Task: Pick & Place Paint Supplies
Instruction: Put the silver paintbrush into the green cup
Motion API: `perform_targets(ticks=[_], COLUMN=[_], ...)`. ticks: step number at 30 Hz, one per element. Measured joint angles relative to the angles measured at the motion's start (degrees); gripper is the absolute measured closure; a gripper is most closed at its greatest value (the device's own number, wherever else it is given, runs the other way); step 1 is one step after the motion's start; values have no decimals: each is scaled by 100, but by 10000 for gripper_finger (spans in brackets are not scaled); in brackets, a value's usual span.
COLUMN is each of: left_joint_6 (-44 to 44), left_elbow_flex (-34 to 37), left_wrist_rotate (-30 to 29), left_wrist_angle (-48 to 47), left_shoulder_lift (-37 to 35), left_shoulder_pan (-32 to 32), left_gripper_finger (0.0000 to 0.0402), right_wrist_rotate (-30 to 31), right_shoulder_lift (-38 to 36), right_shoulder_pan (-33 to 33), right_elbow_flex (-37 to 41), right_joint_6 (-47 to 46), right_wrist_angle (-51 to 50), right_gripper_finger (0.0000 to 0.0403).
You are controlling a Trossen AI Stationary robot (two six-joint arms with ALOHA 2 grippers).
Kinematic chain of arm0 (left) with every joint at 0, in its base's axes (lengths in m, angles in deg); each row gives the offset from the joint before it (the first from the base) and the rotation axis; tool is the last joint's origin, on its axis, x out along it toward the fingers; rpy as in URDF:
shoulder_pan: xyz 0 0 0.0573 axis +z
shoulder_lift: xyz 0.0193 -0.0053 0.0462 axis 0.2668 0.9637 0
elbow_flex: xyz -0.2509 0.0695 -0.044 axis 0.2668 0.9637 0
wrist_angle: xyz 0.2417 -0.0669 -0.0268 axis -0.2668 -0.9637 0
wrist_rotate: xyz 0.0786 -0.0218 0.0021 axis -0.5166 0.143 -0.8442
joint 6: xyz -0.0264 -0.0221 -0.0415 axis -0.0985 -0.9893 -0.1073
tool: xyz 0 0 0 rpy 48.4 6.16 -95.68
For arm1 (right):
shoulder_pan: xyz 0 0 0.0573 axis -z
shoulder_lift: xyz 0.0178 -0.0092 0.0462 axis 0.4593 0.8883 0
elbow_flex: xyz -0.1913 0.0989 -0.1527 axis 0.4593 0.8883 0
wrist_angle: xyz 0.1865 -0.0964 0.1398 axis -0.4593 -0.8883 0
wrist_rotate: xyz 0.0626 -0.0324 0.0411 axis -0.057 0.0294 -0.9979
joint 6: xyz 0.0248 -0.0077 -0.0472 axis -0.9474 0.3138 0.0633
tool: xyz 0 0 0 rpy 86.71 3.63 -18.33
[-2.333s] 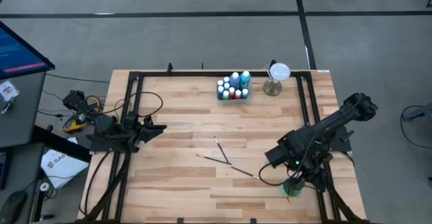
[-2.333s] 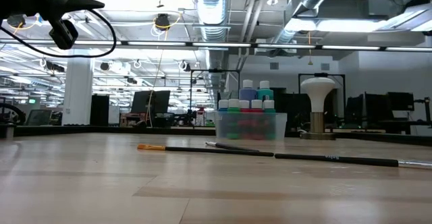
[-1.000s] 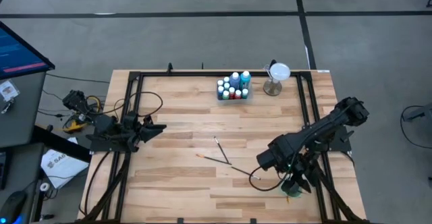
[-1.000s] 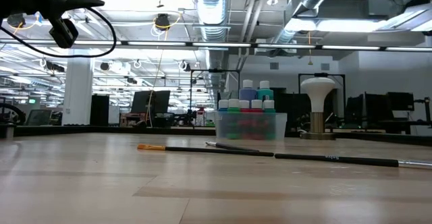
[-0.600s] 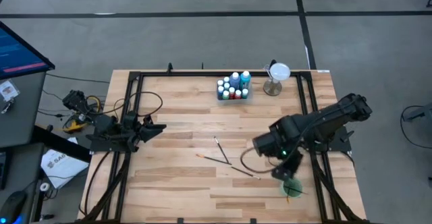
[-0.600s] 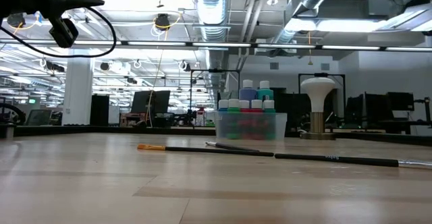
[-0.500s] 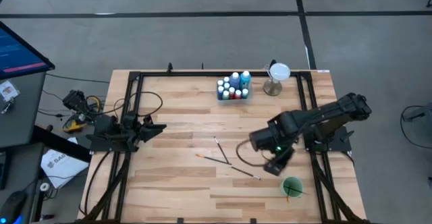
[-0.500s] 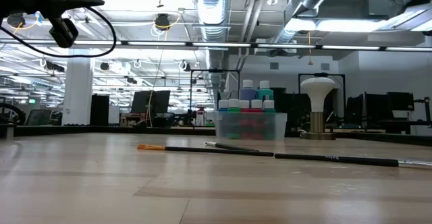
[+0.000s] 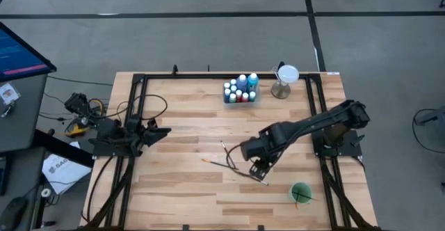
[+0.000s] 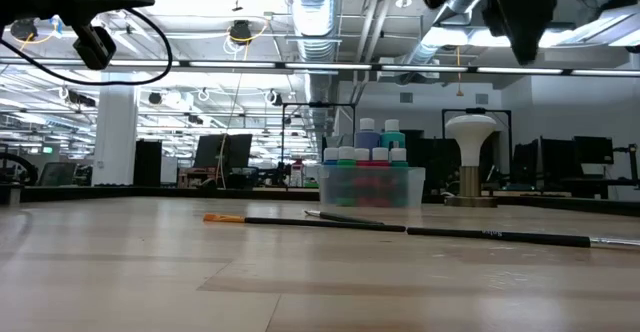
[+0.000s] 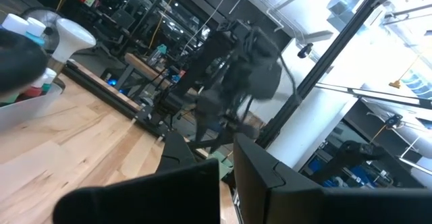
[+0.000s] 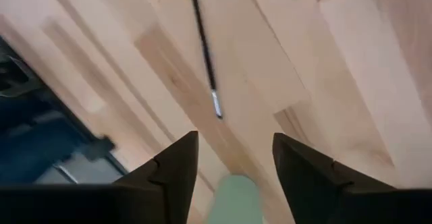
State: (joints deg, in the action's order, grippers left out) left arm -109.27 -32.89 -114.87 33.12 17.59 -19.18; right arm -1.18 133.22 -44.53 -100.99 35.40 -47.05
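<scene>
Three thin dark-handled paintbrushes lie flat on the wood table: two crossing [image 9: 224, 158] and one [image 9: 259, 179] just to their right. My right gripper [image 9: 256, 168] hangs open over that third brush; in the right wrist view [image 12: 229, 162] nothing is between its fingers, and a brush [image 12: 204, 55] lies on the boards ahead. The white-capped paint bottles [image 9: 240, 90] stand in a clear bin at the table's far edge. My left gripper [image 9: 157, 131] rests shut at the table's left side.
A round green cup [image 9: 300, 192] stands near the table's front right corner. A white-topped stemmed stand [image 9: 284, 78] is right of the bin. Black frame rails [image 9: 132, 113] run along both sides of the table. Bare wood lies left of the brushes.
My right gripper has left the spot over the green cup at the front right and swung toward the table's left and a little toward its far edge, ending over the brushes in the middle. The cup now shows uncovered. The brushes have not moved.
</scene>
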Motion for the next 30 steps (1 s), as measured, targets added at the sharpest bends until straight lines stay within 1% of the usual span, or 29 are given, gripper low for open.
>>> perform_targets(ticks=[7,13,20,23,26,30], left_joint_6=[0,0,0,0,0,0], left_elbow_flex=[0,0,0,0,0,0], left_wrist_rotate=[0,0,0,0,0,0], left_wrist_angle=[35,44,53,55,57,57], left_shoulder_lift=[0,0,0,-1,0,0], left_shoulder_pan=[1,0,1,0,2,0], left_gripper_finger=[400,400,400,400,400,400], right_wrist_rotate=[-37,138,670,839,833,833], right_shoulder_lift=[522,525,-24,-423,-782,-873], right_shoulder_pan=[-315,-600,-795,-841,-831,-757], right_elbow_flex=[10,5,99,421,832,1329], right_joint_6=[308,467,568,523,126,-269], right_wrist_angle=[164,630,810,854,881,880], right_gripper_finger=[184,177,181,180,180,180])
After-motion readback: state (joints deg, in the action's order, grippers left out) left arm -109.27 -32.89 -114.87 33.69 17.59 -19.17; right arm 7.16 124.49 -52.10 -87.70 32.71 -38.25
